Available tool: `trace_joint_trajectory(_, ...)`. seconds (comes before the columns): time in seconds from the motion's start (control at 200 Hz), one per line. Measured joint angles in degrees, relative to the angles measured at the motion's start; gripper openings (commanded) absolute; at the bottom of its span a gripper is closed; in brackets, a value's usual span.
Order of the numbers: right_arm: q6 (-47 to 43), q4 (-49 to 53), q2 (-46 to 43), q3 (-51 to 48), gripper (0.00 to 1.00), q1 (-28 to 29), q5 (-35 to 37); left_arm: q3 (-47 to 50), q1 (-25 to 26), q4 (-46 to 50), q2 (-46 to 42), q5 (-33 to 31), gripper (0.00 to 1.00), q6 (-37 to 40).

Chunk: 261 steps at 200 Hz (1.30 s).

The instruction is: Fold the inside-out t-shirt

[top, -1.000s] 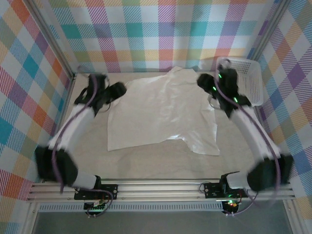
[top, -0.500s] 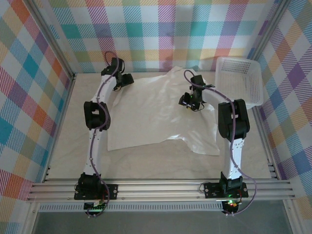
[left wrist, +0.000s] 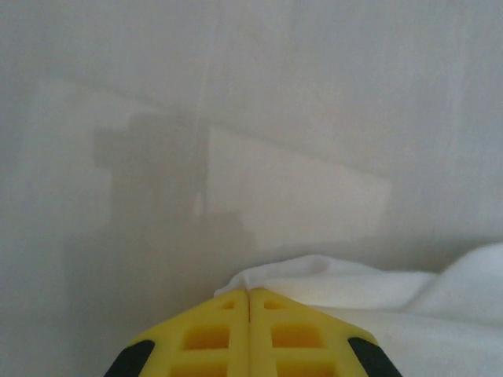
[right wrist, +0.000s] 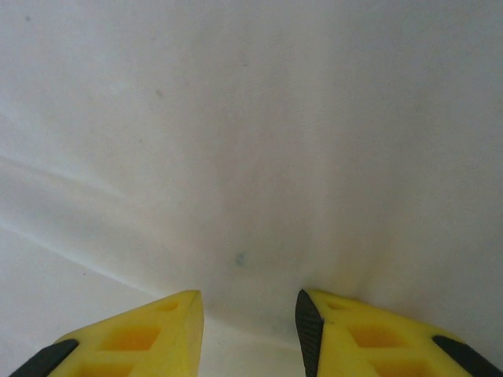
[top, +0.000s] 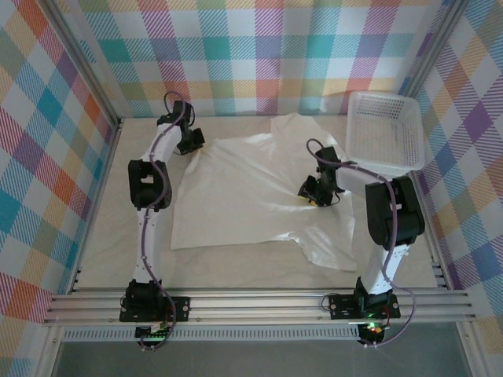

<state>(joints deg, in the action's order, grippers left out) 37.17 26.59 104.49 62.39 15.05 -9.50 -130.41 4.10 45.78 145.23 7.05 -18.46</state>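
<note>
Task thing: the inside-out t-shirt [top: 251, 184] lies spread over the middle of the tabletop [top: 118, 236], mostly flat, with light creases and a flap reaching toward the near right.
Done: the shirt is laid out. No folded-over layer shows in the top view, so I judge that folding proper has not begun.
Left gripper: the left gripper [top: 191, 141] sits at the shirt's far-left corner. In the left wrist view its yellow fingers [left wrist: 212, 334] are pressed together with no gap. A raised lip of white cloth [left wrist: 330, 279] bunches right at their tips, so they seem to pinch that corner.
Right gripper: the right gripper [top: 313, 194] is low over the right part of the shirt, inside its outline. In the right wrist view its fingers [right wrist: 149, 334] stand apart above smooth cloth [right wrist: 251, 157], gripping nothing.
Nearby: a white mesh basket [top: 385, 133] stands in the far-right corner, just beside the shirt's edge. Whether they touch I cannot tell.
Left to do: by my reading, nearly all of it. The right side needs a hold, then the sleeves and body must be folded over into a compact stack.
</note>
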Motion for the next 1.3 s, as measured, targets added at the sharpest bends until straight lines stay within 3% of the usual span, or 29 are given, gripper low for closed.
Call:
trace_joint_trajectory(0.215, 1.38, 0.96, -8.5, -9.22, 0.46, 0.0, -0.02, 44.5, 2.25, -7.85, -31.43, -2.38, 0.02, -2.12)
trace_joint_trajectory(0.255, 1.03, 2.05, -8.74, -8.94, 0.47, 0.04, 0.02, 50.56, 3.26, -9.09, -36.3, -3.02, 0.07, -2.58)
trace_joint_trajectory(0.365, -1.51, 6.54, -8.61, -3.78, 0.49, 0.81, 0.68, 61.16, 7.39, -13.14, -43.85, -3.58, 0.37, -2.93)
trace_joint_trajectory(0.455, -4.59, 7.87, -6.99, 6.91, 0.5, 3.39, 1.95, 64.11, 10.14, -15.87, -45.48, -3.58, 0.5, -1.55)
trace_joint_trajectory(0.575, -7.37, 5.4, -1.57, 21.9, 0.5, 8.15, 2.36, 63.32, 10.47, -17.42, -46.14, -6.38, 0.52, -0.81)
trace_joint_trajectory(0.68, -8.15, 3.61, 5.97, 32.52, 0.51, 11.67, 1.99, 56.7, 8.63, -15.45, -44.41, -10.67, 0.52, -0.72)
trace_joint_trajectory(0.79, -8.33, 1.86, 14.21, 39.32, 0.53, 14.45, 1.46, 46.69, 6.25, -14.16, -39.28, -10.97, 0.54, -0.04)
trace_joint_trajectory(0.895, -9.27, 0.57, 21.22, 43.63, 0.57, 16.11, -0.55, 37.42, 4.94, -12.39, -31.76, -8.46, 0.51, 0.37)
trace_joint_trajectory(1.015, -9.57, 0.63, 28.33, 49.94, 0.58, 17.0, -3.72, 32.13, 4.42, -8.98, -23.91, -5.33, 0.4, 0.9)
trace_joint_trajectory(1.14, -8.9, 0.68, 30.97, 52.81, 0.59, 17.73, -6.43, 33.0, 4.26, -5.68, -20.28, -2.29, 0.17, 1.16)
trace_joint_trajectory(1.195, -8.09, 0.63, 30.97, 53.18, 0.59, 18.12, -7.58, 34.51, 4.2, -5.22, -20.22, -0.59, 0.0, 0.33)
trace_joint_trajectory(1.305, -6.36, 0.39, 30.97, 54.23, 0.6, 18.88, -9.27, 37.35, 3.65, -6.75, -22.21, 2.6, 0.0, -0.24)
